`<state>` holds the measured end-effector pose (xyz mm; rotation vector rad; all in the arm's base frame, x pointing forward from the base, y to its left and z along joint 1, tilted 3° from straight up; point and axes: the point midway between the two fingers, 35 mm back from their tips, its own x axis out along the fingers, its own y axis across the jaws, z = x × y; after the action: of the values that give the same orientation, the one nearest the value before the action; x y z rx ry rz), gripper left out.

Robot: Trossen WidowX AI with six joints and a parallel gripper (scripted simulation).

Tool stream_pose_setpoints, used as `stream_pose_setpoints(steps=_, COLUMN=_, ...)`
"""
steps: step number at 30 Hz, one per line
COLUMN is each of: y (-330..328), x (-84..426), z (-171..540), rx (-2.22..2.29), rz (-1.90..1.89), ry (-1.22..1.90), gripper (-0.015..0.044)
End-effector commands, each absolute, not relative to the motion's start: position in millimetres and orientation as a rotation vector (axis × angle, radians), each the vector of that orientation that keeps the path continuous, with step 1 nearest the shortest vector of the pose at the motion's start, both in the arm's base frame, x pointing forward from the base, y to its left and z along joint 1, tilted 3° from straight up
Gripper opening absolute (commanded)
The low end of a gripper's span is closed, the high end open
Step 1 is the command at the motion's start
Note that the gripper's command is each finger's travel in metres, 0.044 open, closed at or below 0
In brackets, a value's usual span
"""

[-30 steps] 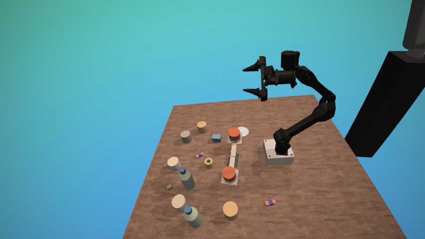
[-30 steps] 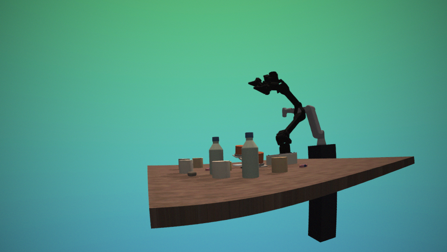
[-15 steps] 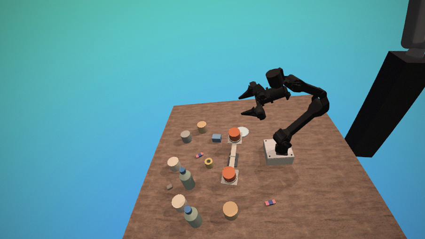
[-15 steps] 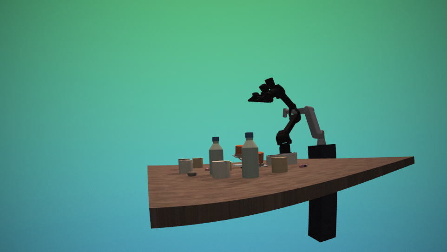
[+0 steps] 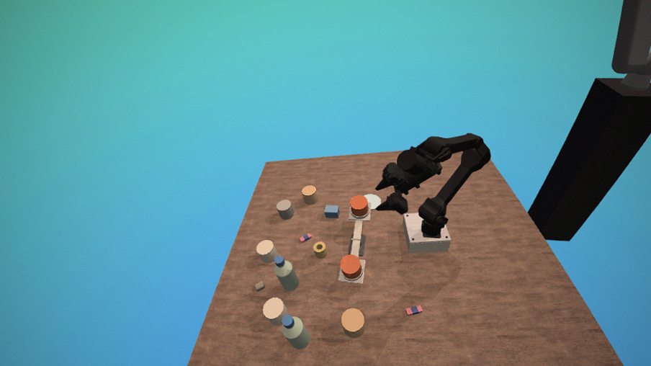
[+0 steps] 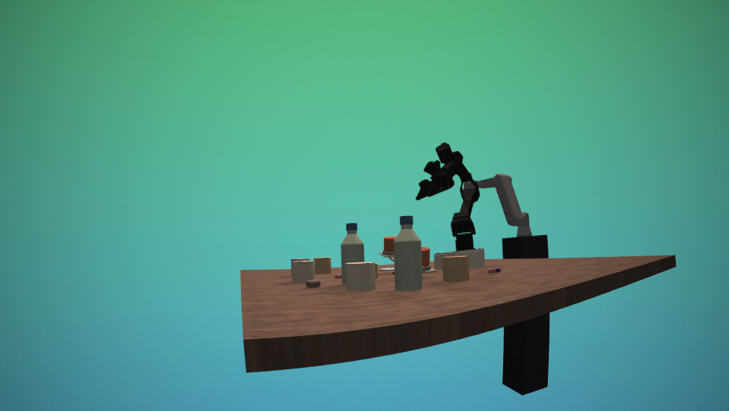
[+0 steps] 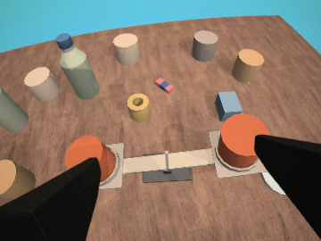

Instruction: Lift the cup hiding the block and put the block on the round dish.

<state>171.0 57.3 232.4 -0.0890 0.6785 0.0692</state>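
Observation:
Two orange-red cups stand on the end plates of the balance (image 5: 357, 229) (image 7: 192, 159). The cup beside the dish (image 5: 359, 206) (image 6: 389, 243) (image 7: 242, 142) sits on the higher end. The other cup (image 5: 351, 267) (image 6: 426, 256) (image 7: 89, 156) sits on the lower end, so the balance is tilted. No block shows under either. The white round dish (image 5: 375, 201) (image 7: 274, 182) lies on the table close behind the raised end, partly hidden by a finger in the wrist view. My gripper (image 5: 377, 198) (image 7: 180, 154) is open and empty, pointing obliquely down, high above the table.
A blue box (image 5: 332, 211) (image 7: 228, 106) stands near the raised end. A yellow ring-topped cylinder (image 5: 319, 250) (image 7: 139, 107) stands beside the beam. Two bottles (image 5: 286, 274) (image 5: 296, 333) and several plain cylinders stand farther out. A tan cylinder (image 5: 352, 322) (image 6: 455, 268) is beyond the low end.

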Motion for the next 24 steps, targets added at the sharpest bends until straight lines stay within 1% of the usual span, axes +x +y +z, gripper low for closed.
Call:
stream_pose_setpoints(steps=1, y=55.7, x=161.1, z=199.3, rx=-0.051, rz=0.004, ry=0.747, gripper=0.044)
stream_pose_setpoints(steps=9, y=56.9, x=160.4, z=194.8, rx=-0.066, rz=0.001, ry=0.764, gripper=0.044)
stream_pose_setpoints(steps=24, y=97.2, x=187.0, z=191.8, rx=-0.497, rz=0.215, ry=0.952, gripper=0.044)
